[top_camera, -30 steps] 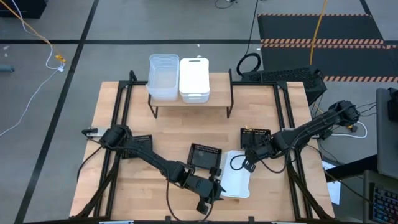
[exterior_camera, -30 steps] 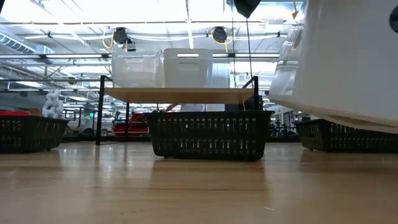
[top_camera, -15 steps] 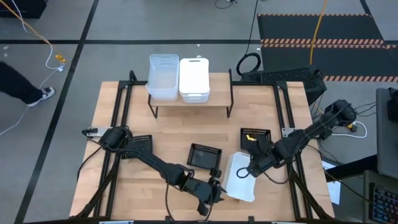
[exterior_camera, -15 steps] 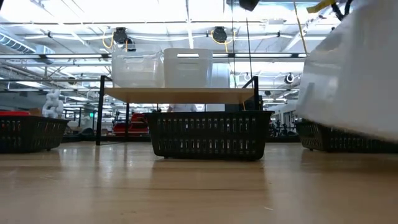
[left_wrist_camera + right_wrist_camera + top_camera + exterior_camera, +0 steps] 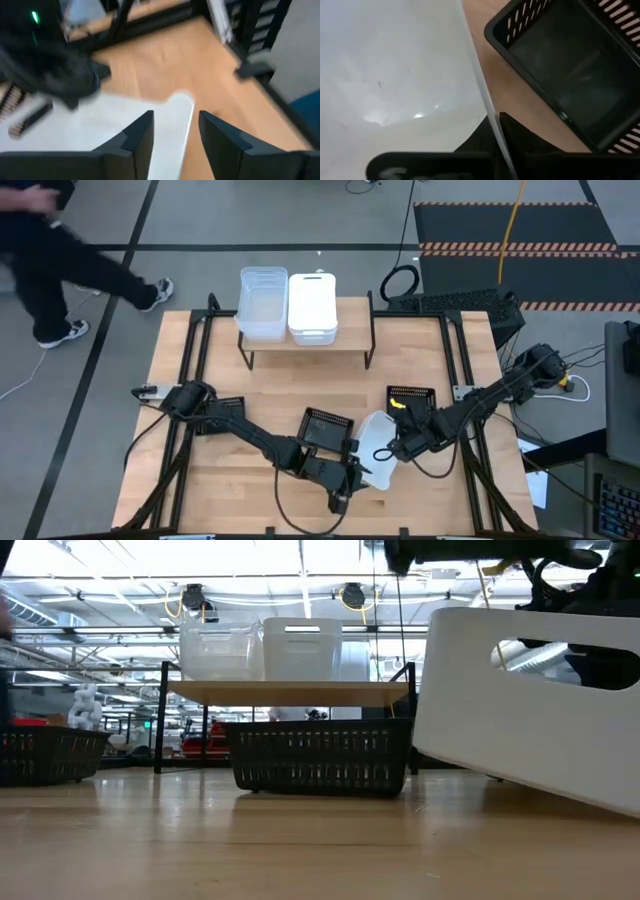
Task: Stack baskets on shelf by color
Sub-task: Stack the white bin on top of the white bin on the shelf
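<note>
The white basket (image 5: 375,448) sits tilted near the front edge of the table (image 5: 280,395), one end raised off the wood in the low view (image 5: 530,720), its handle slot facing the camera. Landmark for all positions: the shelf (image 5: 305,340) at the table's back edge. On the shelf, a clear basket (image 5: 262,302) and a white stacked basket (image 5: 313,307) stand side by side, touching. The right gripper (image 5: 392,448) is at the tilted basket's rim, on the side away from the shelf's left end; in the right wrist view its fingers (image 5: 520,137) straddle the basket wall (image 5: 395,75), clamped on it. The left gripper (image 5: 350,476) is at the same basket's near-front corner, farther from the shelf than the right one; the left wrist view shows its fingers (image 5: 140,137) spread apart with the white rim (image 5: 170,130) between them, not pinched. A black basket (image 5: 328,430) lies in front of the shelf, just beside the tilted white one. A second black basket (image 5: 411,402) lies to the shelf's front right, and a third (image 5: 222,412) to its front left, under the left arm. A person (image 5: 60,250) walks on the floor beyond the table's back left corner.
</note>
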Motion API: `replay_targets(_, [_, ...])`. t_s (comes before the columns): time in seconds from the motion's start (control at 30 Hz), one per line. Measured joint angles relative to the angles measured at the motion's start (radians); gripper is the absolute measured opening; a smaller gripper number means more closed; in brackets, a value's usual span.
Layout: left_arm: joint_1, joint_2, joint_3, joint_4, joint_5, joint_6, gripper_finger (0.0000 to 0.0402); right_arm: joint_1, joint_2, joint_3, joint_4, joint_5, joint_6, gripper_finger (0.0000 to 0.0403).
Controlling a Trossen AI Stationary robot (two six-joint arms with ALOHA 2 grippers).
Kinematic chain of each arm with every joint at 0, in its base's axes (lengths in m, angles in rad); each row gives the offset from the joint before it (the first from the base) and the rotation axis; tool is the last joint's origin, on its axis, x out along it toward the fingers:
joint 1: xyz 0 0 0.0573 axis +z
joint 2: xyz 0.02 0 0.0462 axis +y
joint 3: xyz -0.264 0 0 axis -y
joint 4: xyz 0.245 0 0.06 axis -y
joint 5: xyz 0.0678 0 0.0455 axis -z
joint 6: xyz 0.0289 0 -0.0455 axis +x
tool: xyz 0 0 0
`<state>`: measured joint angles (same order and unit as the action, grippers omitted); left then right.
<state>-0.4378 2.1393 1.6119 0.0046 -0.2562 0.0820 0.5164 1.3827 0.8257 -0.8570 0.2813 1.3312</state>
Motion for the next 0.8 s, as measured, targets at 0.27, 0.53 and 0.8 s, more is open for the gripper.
replay_targets(0.27, [0.026,0.062,0.001,-0.075,0.084,-0.023,0.0235,-0.019,0.002,0.000,0.017,0.000,-0.008,0.0004])
replay_targets(0.53, [0.031,0.084,0.001,-0.131,0.094,-0.014,0.0205,-0.020,0.002,-0.001,0.019,0.005,-0.010,0.0004])
replay_targets(0.8, [0.042,0.083,0.001,-0.125,0.069,0.007,0.0049,-0.020,-0.007,-0.002,0.025,-0.014,-0.127,0.0004])
